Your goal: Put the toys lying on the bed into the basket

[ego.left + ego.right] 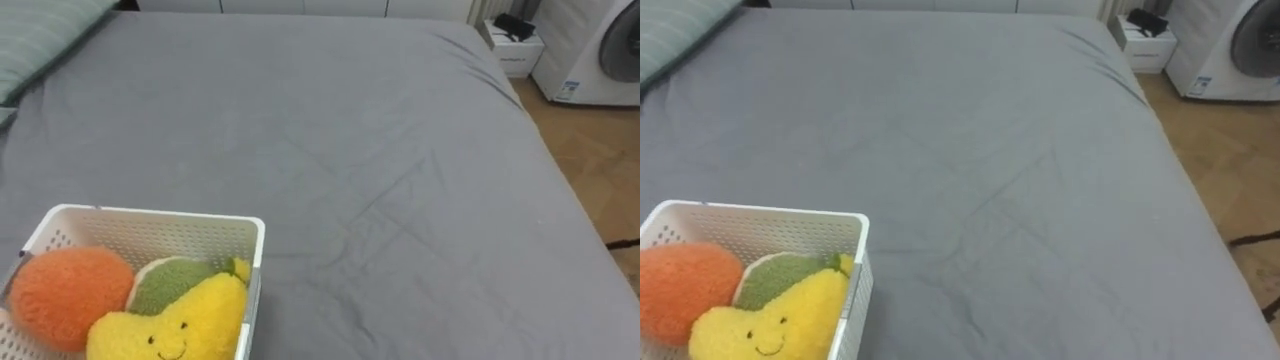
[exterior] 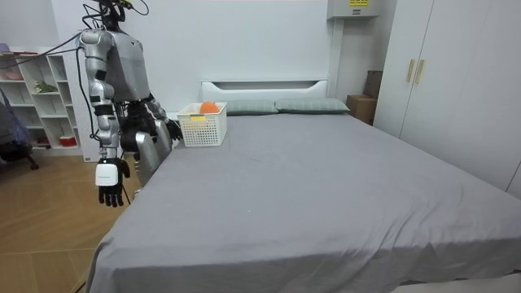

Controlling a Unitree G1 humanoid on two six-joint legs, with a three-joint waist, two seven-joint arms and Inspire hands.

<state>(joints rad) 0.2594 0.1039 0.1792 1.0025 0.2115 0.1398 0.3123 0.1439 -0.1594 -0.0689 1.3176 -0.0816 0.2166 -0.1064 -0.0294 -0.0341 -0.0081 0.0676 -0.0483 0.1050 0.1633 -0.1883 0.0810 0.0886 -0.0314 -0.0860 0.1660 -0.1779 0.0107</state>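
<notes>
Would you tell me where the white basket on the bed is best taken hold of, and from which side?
Probably the right rim of the white basket near its far corner, coming from the right with fingers hooked over the top: that edge is straight and bare, while the yellow plush crowds the near part.

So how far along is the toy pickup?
Mostly done, it seems: orange plush, green plush and yellow plush lie in the white basket; the grey sheet around it is bare. In hand: right hand hangs open, empty, at the robot's side; left hand sits by the basket. Left: likely just a last check.
</notes>
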